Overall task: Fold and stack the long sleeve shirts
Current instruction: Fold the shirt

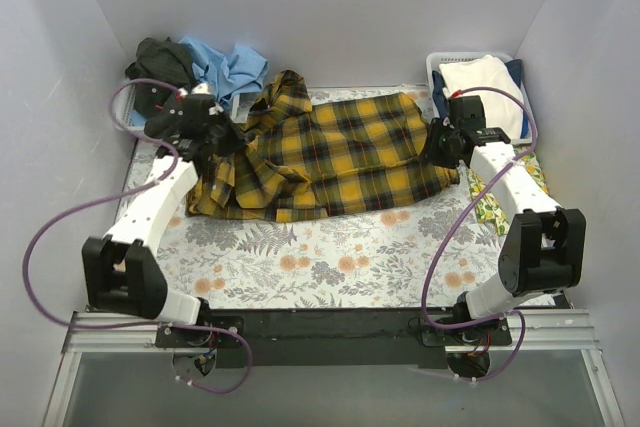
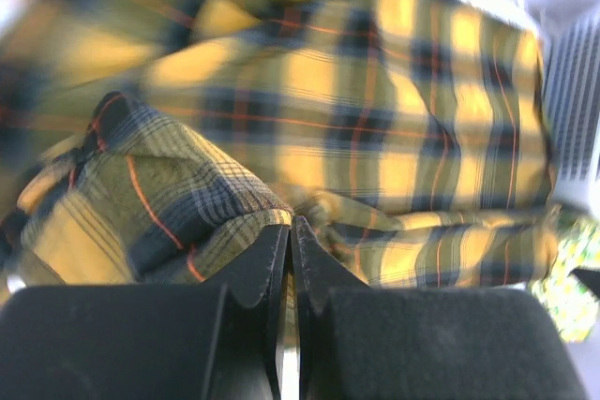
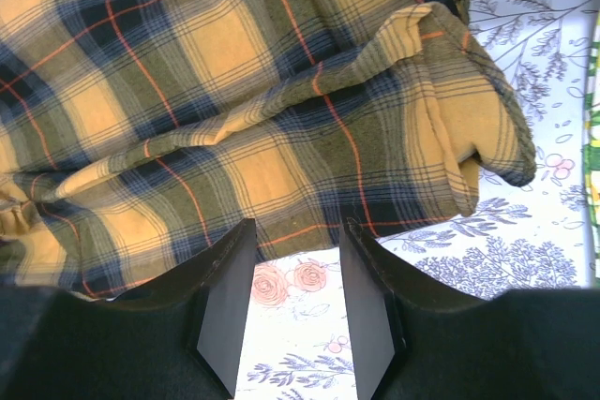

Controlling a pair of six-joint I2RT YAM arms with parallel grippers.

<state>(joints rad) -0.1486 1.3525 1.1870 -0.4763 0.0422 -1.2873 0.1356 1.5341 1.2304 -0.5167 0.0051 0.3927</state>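
Note:
A yellow-and-black plaid long sleeve shirt (image 1: 340,152) lies spread across the middle of the flowered table cover (image 1: 330,247). My left gripper (image 1: 222,139) sits at the shirt's left side, where the cloth is bunched. In the left wrist view its jaws (image 2: 292,227) are pressed together with a fold of plaid (image 2: 169,194) pinched at the tips. My right gripper (image 1: 437,142) is at the shirt's right edge. In the right wrist view it (image 3: 295,231) stands open just short of the hem (image 3: 309,222), with only table cover between the fingers.
A dark shirt (image 1: 160,57) and a light blue shirt (image 1: 230,65) lie heaped at the back left. A white basket (image 1: 440,59) holding white cloth (image 1: 485,77) stands at the back right. A green-and-yellow patterned cloth (image 1: 490,202) lies under the right arm. Grey walls enclose the table.

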